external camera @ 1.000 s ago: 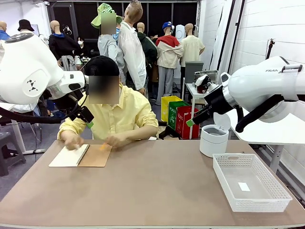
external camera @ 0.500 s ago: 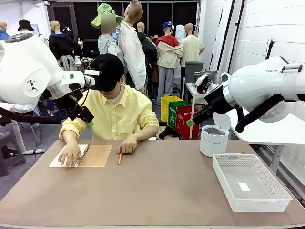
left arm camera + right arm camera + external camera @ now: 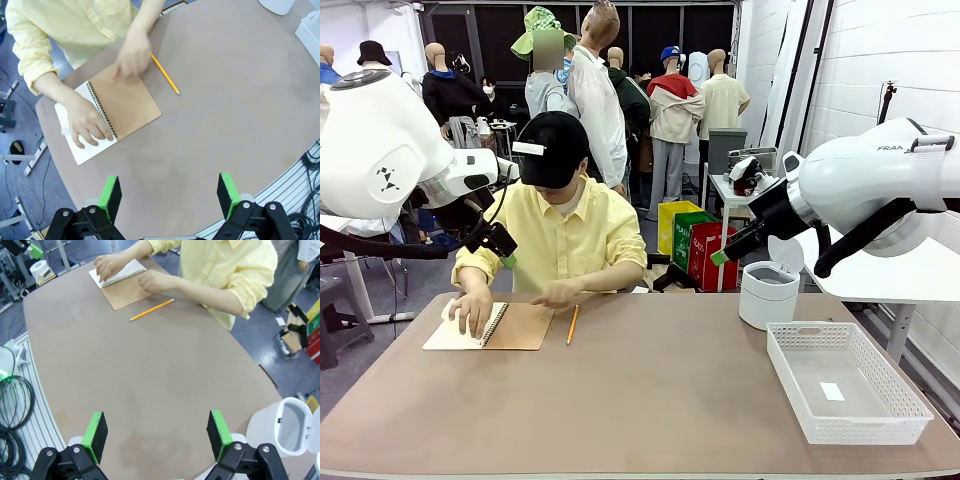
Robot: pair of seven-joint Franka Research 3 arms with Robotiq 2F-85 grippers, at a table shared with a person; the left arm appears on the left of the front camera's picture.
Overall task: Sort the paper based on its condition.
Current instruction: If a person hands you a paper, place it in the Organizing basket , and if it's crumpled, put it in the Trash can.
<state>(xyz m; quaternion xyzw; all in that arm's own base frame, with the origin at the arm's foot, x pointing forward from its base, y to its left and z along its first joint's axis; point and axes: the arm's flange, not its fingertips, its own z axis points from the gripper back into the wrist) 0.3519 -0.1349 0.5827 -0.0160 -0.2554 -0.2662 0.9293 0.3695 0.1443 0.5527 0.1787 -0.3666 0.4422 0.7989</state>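
Hand (image 3: 560, 292) shifted from pencil (image 3: 572, 325) onto notebook (image 3: 525, 328), left end effector (image 3: 170, 196) and right end effector (image 3: 157, 435) gaping

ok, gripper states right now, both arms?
Left gripper: open, holding nothing.
Right gripper: open, holding nothing.

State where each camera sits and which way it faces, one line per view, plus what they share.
Front view: fixed between the arms, facing across the table at the person; the left arm and right arm frame the sides.
Left wrist view: above the table, looking down past the open left gripper at the notebook and pencil.
Right wrist view: above the table, looking down past the open right gripper toward the person's side.
Shared: all three show the notebook, pencil and person's hands.
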